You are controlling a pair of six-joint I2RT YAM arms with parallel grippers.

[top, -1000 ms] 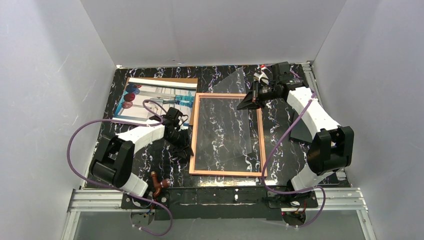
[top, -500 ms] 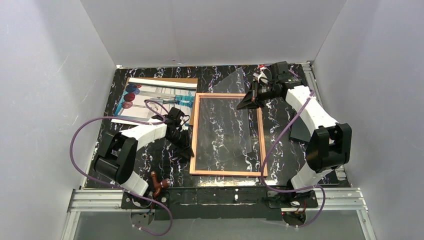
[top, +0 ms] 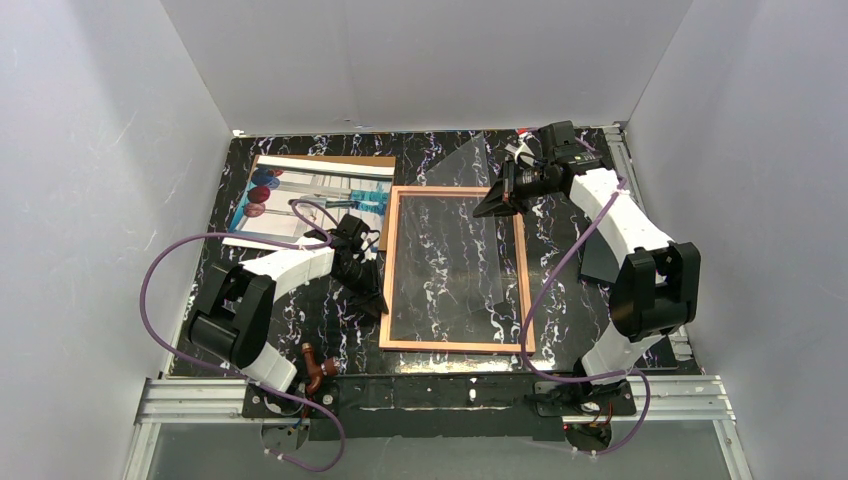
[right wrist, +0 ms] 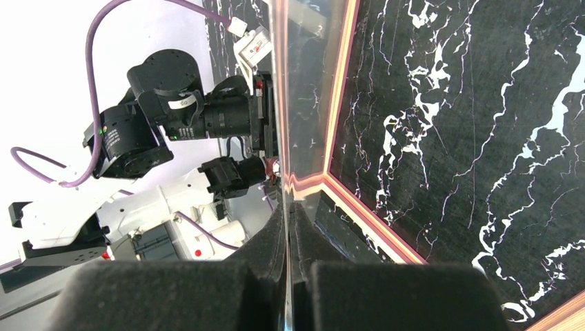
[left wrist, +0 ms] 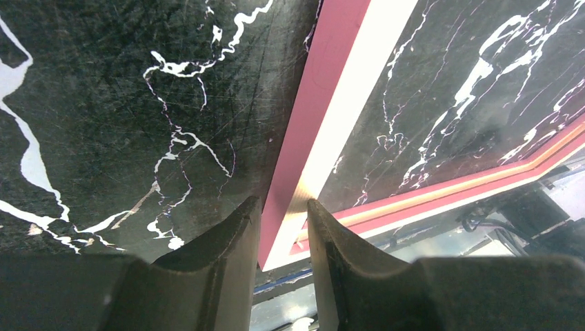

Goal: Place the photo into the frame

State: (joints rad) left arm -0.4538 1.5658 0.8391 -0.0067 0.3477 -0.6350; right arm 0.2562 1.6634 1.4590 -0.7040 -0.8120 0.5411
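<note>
The frame [top: 455, 346] lies flat at the table's middle, copper-orange side up. My left gripper [top: 377, 300] is shut on its left rail near the near corner. In the left wrist view the fingers [left wrist: 231, 238] straddle the pink rail [left wrist: 324, 103]. My right gripper [top: 495, 207] is shut on the clear pane [top: 460, 160] and holds it tilted up over the frame's far right part. The right wrist view shows the pane [right wrist: 296, 83] edge-on between the gripper's [right wrist: 286, 221] closed fingers. The photo [top: 310, 195] lies face up at the far left.
A brown backing board [top: 372, 165] lies under the photo, showing at its far right edge. A dark flat triangular piece [top: 603, 262] lies right of the frame beside my right arm. White walls close in the black marble table [top: 300, 310] on three sides.
My right gripper has drawn slightly toward the far side with the pane. My left arm's elbow has shifted a little. Both grips are unchanged.
</note>
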